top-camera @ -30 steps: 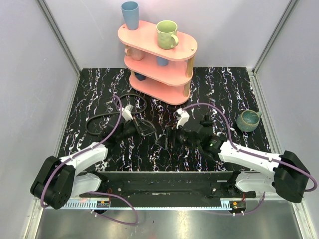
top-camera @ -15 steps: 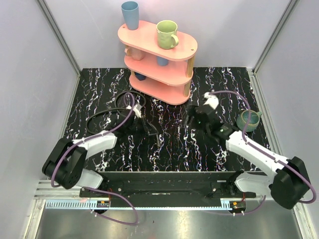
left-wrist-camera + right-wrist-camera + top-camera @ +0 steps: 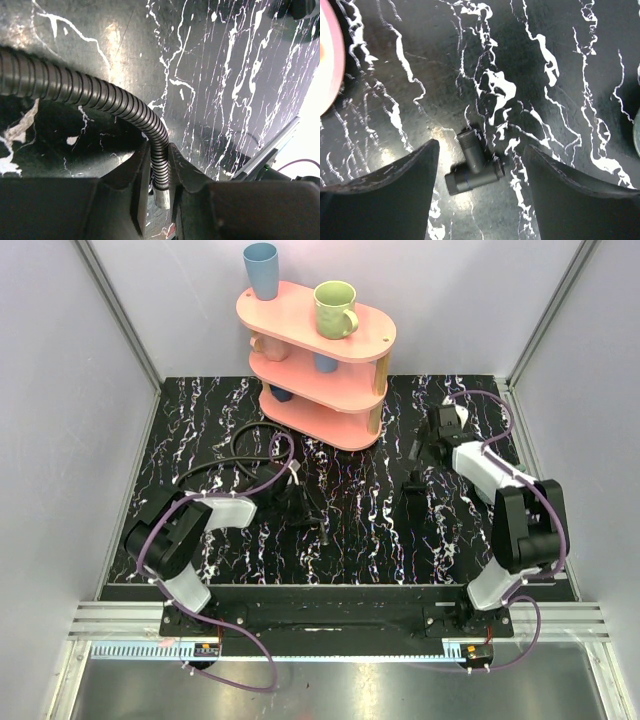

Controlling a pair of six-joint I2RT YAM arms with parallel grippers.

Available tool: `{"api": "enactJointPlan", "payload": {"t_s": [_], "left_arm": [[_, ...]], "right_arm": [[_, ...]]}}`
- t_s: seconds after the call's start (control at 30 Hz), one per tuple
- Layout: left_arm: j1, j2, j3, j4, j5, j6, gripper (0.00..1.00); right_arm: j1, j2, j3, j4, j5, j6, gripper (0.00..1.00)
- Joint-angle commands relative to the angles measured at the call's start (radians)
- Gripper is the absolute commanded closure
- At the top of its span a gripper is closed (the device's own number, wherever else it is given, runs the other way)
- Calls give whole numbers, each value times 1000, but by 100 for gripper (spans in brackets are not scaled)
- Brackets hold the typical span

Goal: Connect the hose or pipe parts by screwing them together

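Left side: left hand (image 3: 300, 504) sat low on the counter (image 3: 200, 410), left of centre, arm folded back on itself. It was clenched on the hose (image 3: 100, 95). In the wrist view the corrugated black hose came in from the left, bent down and passed straight between the two fingers (image 3: 137, 180), both tight against its sides. The hose end, with a pale metal ferrule (image 3: 161, 198), sat deep in the hand, past the grip point. The rest of the hose trailed off to the far left in loops on the counter, hard to trace against the marbling from the top view.

Right side: right hand (image 3: 481, 146) was released, fingers spread wide, hovering over the right part of the counter, to the near right of the pink shelf (image 3: 300, 320). Directly below it lay a small black tee fitting (image 3: 472, 172), between the fingers but touching neither. It lay flat on the counter with its threaded stub (image 3: 465, 137) free.

Hose end and tee fitting were well apart: hose end left of centre, tee fitting right of centre, nothing screwed together.

The shelf stood at the far middle with a green mug (image 3: 335, 308) and a blue cup (image 3: 261, 268) on its top tier. A teal rim (image 3: 637, 131) just showed at the right edge of the right wrist view; could not tell what it belonged to.
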Motion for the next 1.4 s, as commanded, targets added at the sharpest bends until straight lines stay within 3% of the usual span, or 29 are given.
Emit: {"api": "enactJointPlan", "payload": {"t_s": [0.0, 0.13, 0.37, 0.5, 0.53, 0.67, 0.87, 1.1, 1.23, 1.37], "left_arm": [[-2, 19, 57, 34, 12, 23, 76], [-4, 19, 52, 31, 4, 20, 61], [-4, -13, 45, 22, 11, 11, 57], [-2, -79, 45, -26, 3, 12, 48], [-2, -117, 49, -61, 0, 23, 46], [-2, -219, 91, -165, -34, 69, 44], [-5, -323, 115, -172, 15, 135, 42], [-103, -377, 79, 74, -37, 164, 33], [-191, -378, 46, 256, -208, 249, 32], [-228, -316, 103, 313, -230, 270, 32]], "right_arm": [[-41, 95, 65, -19, -100, -52, 24], [-43, 169, 88, -10, -169, -89, 24], [-43, 227, 89, -10, -218, -106, 37], [-43, 234, 76, 1, -247, -156, 59], [-43, 232, 69, 10, -262, -170, 69], [-43, 151, 17, 71, -388, -203, 82], [-37, -4, -76, 148, -580, 29, 99], [28, -233, -323, 491, -663, 588, 95], [75, -337, -366, 542, -643, 757, 97], [115, -411, -414, 548, -605, 874, 98]]}}
